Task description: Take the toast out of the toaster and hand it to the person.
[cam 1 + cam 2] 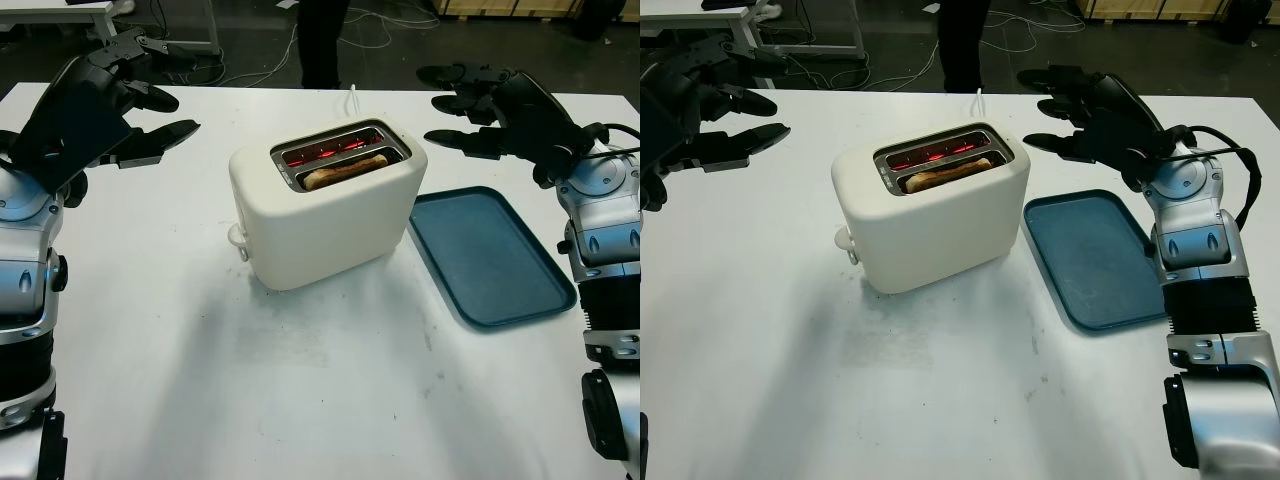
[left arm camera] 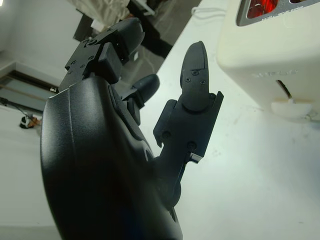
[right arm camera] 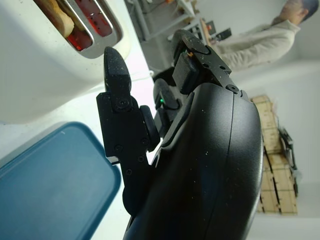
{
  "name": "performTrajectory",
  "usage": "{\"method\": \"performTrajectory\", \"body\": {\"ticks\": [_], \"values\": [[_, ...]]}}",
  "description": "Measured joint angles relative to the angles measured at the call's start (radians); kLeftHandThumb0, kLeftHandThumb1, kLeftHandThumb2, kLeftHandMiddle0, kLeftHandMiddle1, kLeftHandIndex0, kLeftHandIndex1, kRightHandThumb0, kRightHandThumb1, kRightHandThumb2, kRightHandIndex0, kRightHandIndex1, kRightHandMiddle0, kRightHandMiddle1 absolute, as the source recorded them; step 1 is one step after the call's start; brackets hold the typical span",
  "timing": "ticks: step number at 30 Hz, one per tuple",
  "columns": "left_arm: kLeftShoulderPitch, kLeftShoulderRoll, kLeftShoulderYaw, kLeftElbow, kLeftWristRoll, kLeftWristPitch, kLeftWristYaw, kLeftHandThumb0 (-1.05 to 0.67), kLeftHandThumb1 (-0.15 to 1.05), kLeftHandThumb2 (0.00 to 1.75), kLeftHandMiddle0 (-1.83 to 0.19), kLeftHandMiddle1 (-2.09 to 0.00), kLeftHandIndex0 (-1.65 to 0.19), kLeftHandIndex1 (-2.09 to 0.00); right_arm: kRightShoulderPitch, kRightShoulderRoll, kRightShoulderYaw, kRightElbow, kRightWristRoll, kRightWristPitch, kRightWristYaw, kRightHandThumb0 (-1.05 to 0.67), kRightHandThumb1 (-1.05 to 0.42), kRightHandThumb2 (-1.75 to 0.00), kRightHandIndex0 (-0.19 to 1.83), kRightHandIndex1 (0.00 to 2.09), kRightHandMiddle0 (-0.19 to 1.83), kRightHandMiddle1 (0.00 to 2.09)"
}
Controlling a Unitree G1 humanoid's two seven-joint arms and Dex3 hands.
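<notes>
A cream two-slot toaster (image 1: pixel 325 205) stands at the centre of the white table (image 1: pixel 300 400). The slice of toast (image 1: pixel 345 167) sits low in its nearer slot, while the far slot glows red. The left hand (image 1: pixel 120 100) hangs released at the upper left of the frame. The right hand (image 1: pixel 480 100), also holding nothing, hangs at the upper right, above a blue tray (image 1: pixel 490 255). The toast lies between the two hands, apart from both. A person (image 1: pixel 322 40) stands behind the table's far edge.

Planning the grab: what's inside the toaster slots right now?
In the toaster, the near slot holds one browned toast, its top edge level with the opening. The far slot shows red glowing elements; nothing visible in it. The toast's lower part is hidden by the housing.
</notes>
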Motion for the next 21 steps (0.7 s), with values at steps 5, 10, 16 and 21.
{"method": "performTrajectory", "body": {"ticks": [5, 10, 16, 21], "values": [[0.0, 0.0, 0.0, 0.0, 0.0, 0.0, 0.0, -0.29, 0.76, 0.43, -0.08, -1.14, -0.2, -0.79, 0.004, 0.001, 0.0, 0.006, 0.006, 0.0, 0.0, -0.41, -0.92, -0.12, 0.46, 0.01, 0.43, 0.0], [0.0, 0.0, 0.0, 0.0, 0.0, -0.001, 0.0, -0.31, 0.76, 0.43, -0.09, -1.15, -0.2, -0.79, 0.007, 0.002, -0.001, 0.006, 0.011, 0.0, 0.0, -0.38, -0.92, -0.14, 0.46, 0.01, 0.43, 0.0], [0.0, 0.0, 0.001, 0.0, -0.001, -0.001, 0.0, -0.28, 0.76, 0.43, -0.09, -1.15, -0.2, -0.79, 0.007, 0.007, -0.002, 0.013, 0.028, 0.005, 0.005, -0.4, -0.92, -0.14, 0.45, 0.0, 0.42, 0.01], [0.0, 0.0, 0.001, -0.001, -0.003, 0.0, 0.0, -0.27, 0.76, 0.44, -0.08, -1.15, -0.2, -0.8, 0.007, 0.007, -0.001, 0.015, 0.027, 0.005, 0.005, -0.38, -0.92, -0.14, 0.46, 0.01, 0.42, 0.01]]}}
